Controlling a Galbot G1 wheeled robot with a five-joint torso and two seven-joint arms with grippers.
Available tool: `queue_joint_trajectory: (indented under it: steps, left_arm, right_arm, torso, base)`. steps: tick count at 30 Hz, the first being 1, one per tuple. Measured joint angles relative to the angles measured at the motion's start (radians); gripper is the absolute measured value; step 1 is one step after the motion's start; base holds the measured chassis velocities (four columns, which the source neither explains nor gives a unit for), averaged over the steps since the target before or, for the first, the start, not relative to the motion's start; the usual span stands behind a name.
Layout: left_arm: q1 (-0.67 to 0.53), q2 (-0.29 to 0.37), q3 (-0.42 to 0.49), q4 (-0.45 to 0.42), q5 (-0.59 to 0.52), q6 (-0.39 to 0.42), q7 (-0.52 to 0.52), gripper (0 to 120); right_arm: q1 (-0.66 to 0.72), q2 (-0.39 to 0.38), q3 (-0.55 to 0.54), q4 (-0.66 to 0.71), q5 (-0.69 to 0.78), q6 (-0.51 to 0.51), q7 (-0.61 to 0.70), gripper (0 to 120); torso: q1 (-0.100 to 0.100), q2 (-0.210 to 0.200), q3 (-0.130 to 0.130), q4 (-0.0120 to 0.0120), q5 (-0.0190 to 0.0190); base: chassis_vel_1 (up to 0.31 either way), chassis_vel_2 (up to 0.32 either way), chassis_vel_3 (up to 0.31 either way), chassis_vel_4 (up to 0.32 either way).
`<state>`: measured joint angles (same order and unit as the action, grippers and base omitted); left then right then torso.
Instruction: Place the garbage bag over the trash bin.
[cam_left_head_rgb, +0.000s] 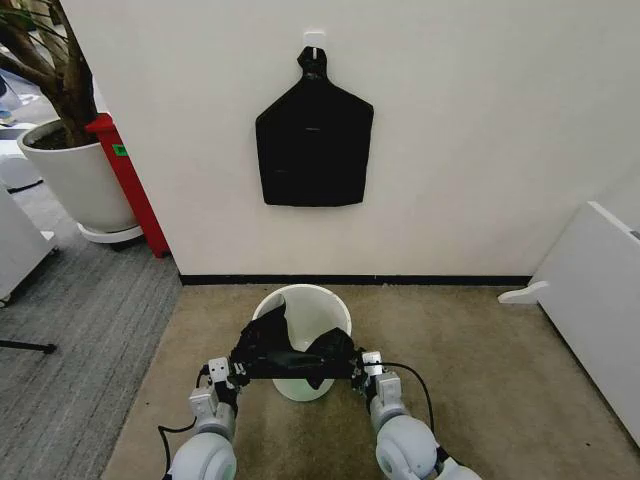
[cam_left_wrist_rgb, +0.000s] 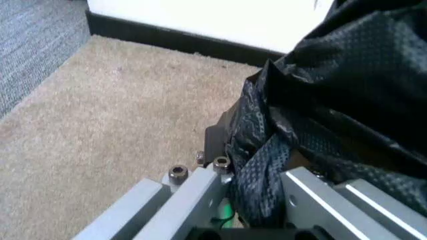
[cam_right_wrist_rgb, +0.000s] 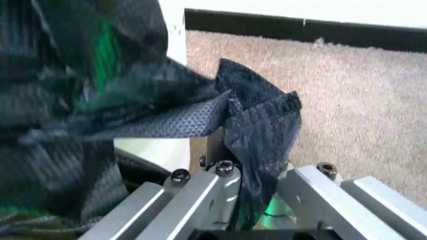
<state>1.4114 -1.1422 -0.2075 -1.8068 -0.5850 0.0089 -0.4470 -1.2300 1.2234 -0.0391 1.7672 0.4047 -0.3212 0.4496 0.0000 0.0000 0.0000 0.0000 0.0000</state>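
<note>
In the head view the bin (cam_left_head_rgb: 303, 340) stood on the tan carpet (cam_left_head_rgb: 470, 390) just before the white wall (cam_left_head_rgb: 450, 130), near its black baseboard (cam_left_head_rgb: 420, 280). The bag (cam_left_head_rgb: 292, 352) was stretched across the near part of the bin's mouth, one flap rising inside toward the far rim, its near edge pulled into a straight taut line between the two grippers. The left gripper (cam_left_head_rgb: 236, 372) held the bag's left end beside the bin's near left rim; the right gripper (cam_left_head_rgb: 362, 367) held the right end at the near right rim. A flat black bundle (cam_left_head_rgb: 313, 145) hung from a hook on the wall above. A large plant pot (cam_left_head_rgb: 80, 180) and a red object (cam_left_head_rgb: 130, 185) stood off to the left, and a white panel (cam_left_head_rgb: 590, 300) lay at the right.

In the left wrist view the left gripper (cam_left_wrist_rgb: 257, 192) was clamped on the bag (cam_left_wrist_rgb: 333, 100), a fold of textured black plastic pinched between its grey fingers (cam_left_wrist_rgb: 193, 195), over the carpet (cam_left_wrist_rgb: 120, 125).

In the right wrist view the right gripper (cam_right_wrist_rgb: 257, 190) likewise pinched a twisted fold of the bag (cam_right_wrist_rgb: 260, 120) between its fingers (cam_right_wrist_rgb: 200, 192). More of the bag draped over the bin (cam_right_wrist_rgb: 157, 150), whose white wall showed beneath it.
</note>
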Motion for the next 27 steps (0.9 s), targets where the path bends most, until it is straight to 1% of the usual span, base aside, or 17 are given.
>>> queue_joint_trajectory:
  steps: [11, 21, 27]
  left_arm:
    - [0.007, -0.005, -0.032, -0.023, 0.000, -0.001, -0.005, 0]
    - [0.026, -0.027, -0.090, -0.065, 0.000, -0.007, -0.013, 0]
    - [0.010, -0.032, -0.104, -0.041, -0.007, -0.009, -0.013, 0]
  right_arm:
    - [0.011, -0.002, 0.004, 0.019, 0.004, -0.010, 0.000, 0]
    - [0.001, -0.002, 0.017, 0.046, 0.011, -0.020, 0.000, 0]
    - [0.014, 0.000, 0.025, 0.028, 0.012, -0.019, -0.003, 0]
  torso:
    - [0.000, 0.000, 0.000, 0.0000, 0.0000]
    - [0.000, 0.000, 0.000, 0.0000, 0.0001]
    - [0.000, 0.000, 0.000, 0.0000, 0.0001]
  base:
    - [0.000, 0.000, 0.000, 0.000]
    - [0.000, 0.000, 0.000, 0.000]
    - [0.000, 0.000, 0.000, 0.000]
